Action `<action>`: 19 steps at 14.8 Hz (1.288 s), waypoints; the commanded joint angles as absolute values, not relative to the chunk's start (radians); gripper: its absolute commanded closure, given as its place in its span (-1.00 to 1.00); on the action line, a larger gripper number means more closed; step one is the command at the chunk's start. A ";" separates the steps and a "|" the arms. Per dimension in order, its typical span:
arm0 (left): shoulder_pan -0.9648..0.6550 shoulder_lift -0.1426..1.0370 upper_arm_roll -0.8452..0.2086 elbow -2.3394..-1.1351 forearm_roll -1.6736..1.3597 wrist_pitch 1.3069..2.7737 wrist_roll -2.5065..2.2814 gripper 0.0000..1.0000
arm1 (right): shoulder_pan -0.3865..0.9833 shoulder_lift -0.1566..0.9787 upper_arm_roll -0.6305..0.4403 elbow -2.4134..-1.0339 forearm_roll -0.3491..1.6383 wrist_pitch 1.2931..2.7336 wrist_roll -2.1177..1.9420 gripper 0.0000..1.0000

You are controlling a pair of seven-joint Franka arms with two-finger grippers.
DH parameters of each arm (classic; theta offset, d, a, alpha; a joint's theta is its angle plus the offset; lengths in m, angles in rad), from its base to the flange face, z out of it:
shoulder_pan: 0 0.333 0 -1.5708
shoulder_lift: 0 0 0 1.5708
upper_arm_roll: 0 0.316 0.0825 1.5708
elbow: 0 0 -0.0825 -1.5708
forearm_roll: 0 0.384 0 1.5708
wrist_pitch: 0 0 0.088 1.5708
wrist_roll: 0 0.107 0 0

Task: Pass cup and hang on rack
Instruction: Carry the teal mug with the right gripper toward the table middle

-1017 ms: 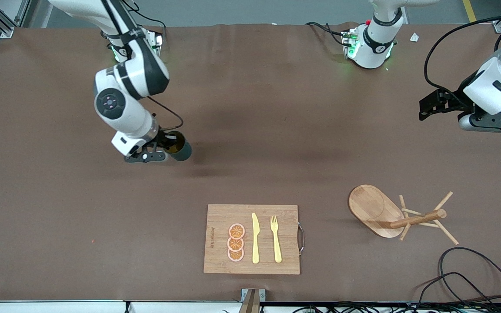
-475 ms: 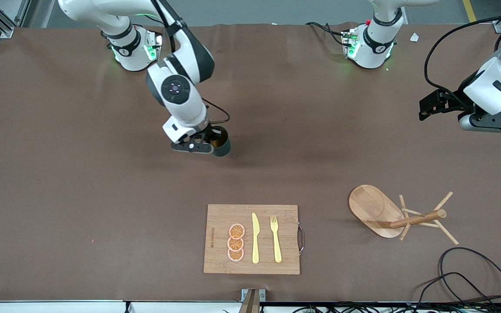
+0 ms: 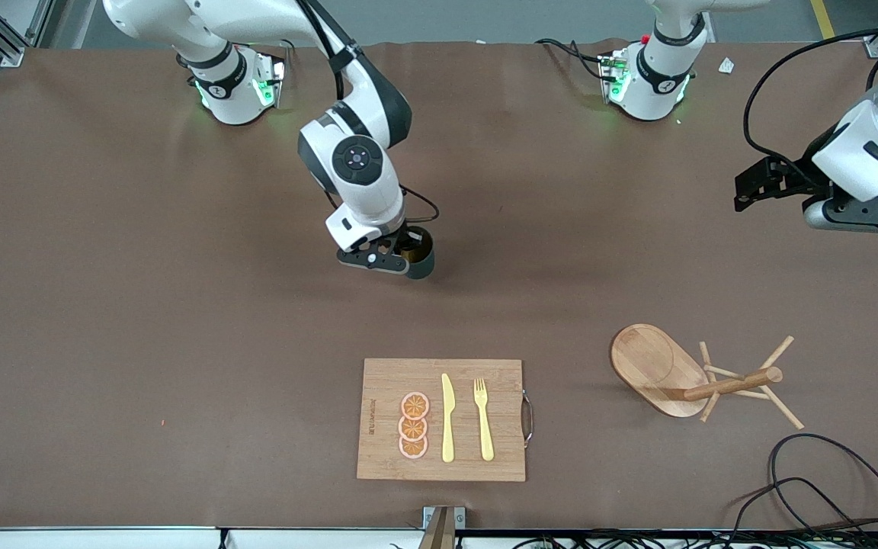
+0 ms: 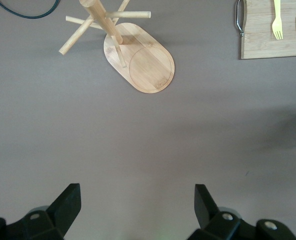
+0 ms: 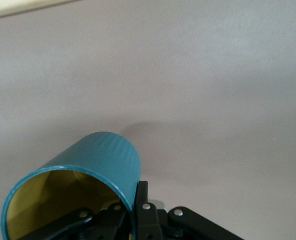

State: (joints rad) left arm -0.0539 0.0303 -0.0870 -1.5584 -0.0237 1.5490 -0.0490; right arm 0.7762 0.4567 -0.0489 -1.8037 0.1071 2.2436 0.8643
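While clamped, cup [image 3: 419, 260] mouth up.

The right gripper [image 3: 401, 263] was up over the middle of the table, fingers pinched tight. The left gripper [image 3: 748, 191] waited with fingers wide apart.

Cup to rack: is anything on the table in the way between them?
Nothing visible. The right gripper holds the cup over bare mat; the rack stands toward the left arm's end, nearer the camera. The cutting board lies off that line. The left gripper waits open, over bare mat.
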 commanded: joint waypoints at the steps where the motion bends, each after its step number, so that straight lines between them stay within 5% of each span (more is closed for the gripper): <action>1: -0.055 0.032 -0.087 -1.548 -0.025 1.543 -0.049 -1.00 | 0.816 0.537 -0.061 -1.729 0.124 2.238 0.913 0.99; 14: -0.023 0.038 -0.080 -1.546 0.023 1.539 -0.061 -1.00 | 0.839 0.644 -0.061 -1.648 0.137 2.296 0.917 0.81; 19: -0.046 0.139 -0.089 -1.493 0.041 1.543 -0.141 -1.00 | 0.845 0.652 -0.060 -1.635 0.137 2.296 0.948 0.69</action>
